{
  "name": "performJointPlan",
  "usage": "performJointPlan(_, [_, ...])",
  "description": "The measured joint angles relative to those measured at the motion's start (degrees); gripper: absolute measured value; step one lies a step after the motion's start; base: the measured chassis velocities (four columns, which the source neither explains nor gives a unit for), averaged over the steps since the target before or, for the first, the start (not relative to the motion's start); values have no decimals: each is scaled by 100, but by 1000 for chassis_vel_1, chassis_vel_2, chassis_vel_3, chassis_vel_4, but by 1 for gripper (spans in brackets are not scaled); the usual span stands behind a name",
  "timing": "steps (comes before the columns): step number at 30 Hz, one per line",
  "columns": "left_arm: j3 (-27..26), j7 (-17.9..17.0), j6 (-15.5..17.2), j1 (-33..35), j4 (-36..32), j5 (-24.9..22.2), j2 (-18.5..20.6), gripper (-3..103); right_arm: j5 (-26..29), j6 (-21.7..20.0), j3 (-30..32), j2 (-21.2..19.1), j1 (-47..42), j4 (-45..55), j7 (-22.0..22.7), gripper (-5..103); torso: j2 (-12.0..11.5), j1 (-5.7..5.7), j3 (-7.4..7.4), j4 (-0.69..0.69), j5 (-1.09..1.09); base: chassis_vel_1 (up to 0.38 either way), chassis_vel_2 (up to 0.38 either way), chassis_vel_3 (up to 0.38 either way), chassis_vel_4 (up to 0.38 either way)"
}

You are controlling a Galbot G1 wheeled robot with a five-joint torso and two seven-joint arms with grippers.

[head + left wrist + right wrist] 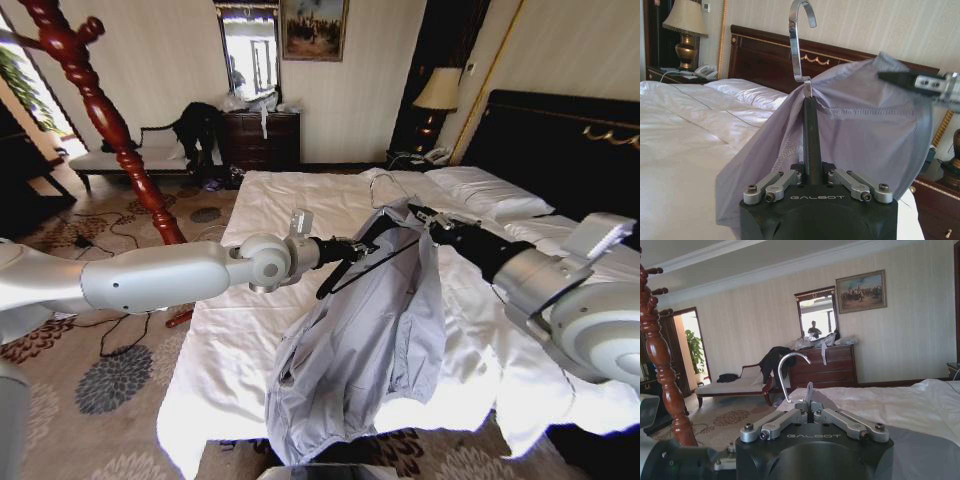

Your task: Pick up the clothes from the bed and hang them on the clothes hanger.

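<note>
The walls (160,60) have pale striped wallpaper. A dark wooden dresser (260,138) stands at the far wall, with a mirror (250,50) and a framed painting (314,28) above it. Beside it is a bench (125,160) with a white cushion. A red-brown turned wooden post (100,115) rises on the left. A lamp (436,95) stands on the nightstand. The carpet (110,380) has flower patterns, with cables on it.

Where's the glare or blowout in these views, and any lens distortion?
Head view: doorway at top left blown out, bed sheets near-white, wide-angle bending at the edges. Left wrist view: bright glint on the clothes hanger hook. Right wrist view: doorway and mirror overexposed.
</note>
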Motion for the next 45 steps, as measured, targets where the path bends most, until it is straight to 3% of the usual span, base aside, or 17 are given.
performJointPlan(4, [-26, 0, -11, -19, 18, -6, 4, 16, -316, -15, -28, 84, -248, -1, -149, 1, 0, 0, 0, 0, 0, 0, 0, 0, 0])
performJointPlan(10, [-43, 2, -19, 34, 53, 37, -16, 16, -335, -20, 66, 103, -461, -2, -175, -2, 0, 0, 0, -1, 0, 0, 0, 0, 0])
performJointPlan(14, [-124, -5, -40, 76, 83, 83, -15, 16, -583, -35, 127, 181, -771, -2, -375, 19, 0, 0, 0, 0, -1, 0, 0, 0, 0])
performJointPlan(15, [-124, -5, -40, 76, 83, 83, -15, 16, -583, -35, 127, 181, -771, -2, -375, 19, 0, 0, 0, 0, -1, 0, 0, 0, 0])
performJointPlan(17, [-172, -4, -46, 72, 60, 83, -30, 16, -782, -83, 128, 268, -939, -3, -484, 29, 0, 0, 0, -2, 0, 0, 0, 0, 0])
performJointPlan(19, [-190, -5, -51, 71, 56, 83, -50, 16, -890, -117, 135, 321, -1037, -2, -539, 29, 0, 0, 0, -2, 0, 0, 0, 0, 0])
performJointPlan(26, [-242, 10, -75, 60, -27, 122, -255, 16, -1356, -71, 426, 499, -1498, -2, -746, 61, 0, 0, 0, -1, -1, 0, 0, 0, 0])
performJointPlan(28, [-244, 11, -76, 54, -46, 125, -289, 16, -1588, -26, 474, 521, -1548, -1, -861, 61, 0, 0, 0, -1, -1, 0, 0, 0, 0])
performJointPlan(30, [-237, 13, -76, 7, -117, 126, -371, 16, -2633, 144, 505, 591, -1653, -1, -1200, 73, 0, 0, 0, -1, -1, 0, 0, 0, 0])
performJointPlan(32, [-177, 33, -77, -104, -232, 124, -482, 16, -3266, 250, 451, 616, -1661, -1, -1325, 83, 0, 0, 0, -1, -1, 0, 0, 0, 0])
performJointPlan(34, [-159, 43, -77, -157, -295, 124, -532, 16, -3375, 269, 413, 615, -1635, -4, -1337, 83, 0, 0, 0, -1, -1, 0, 0, 0, 0])
performJointPlan(37, [-138, 58, -77, -305, -554, 115, -780, 16, -3565, 294, 328, 564, -1545, -172, -1350, 97, 0, 0, 0, -1, -1, 0, 0, 0, 0])
performJointPlan(45, [105, 155, -83, -660, -1317, 176, -1517, 16, -3943, 310, 128, 315, -1354, -601, -1476, 100, 0, 0, 0, 1, -1, 0, 0, 0, 0])
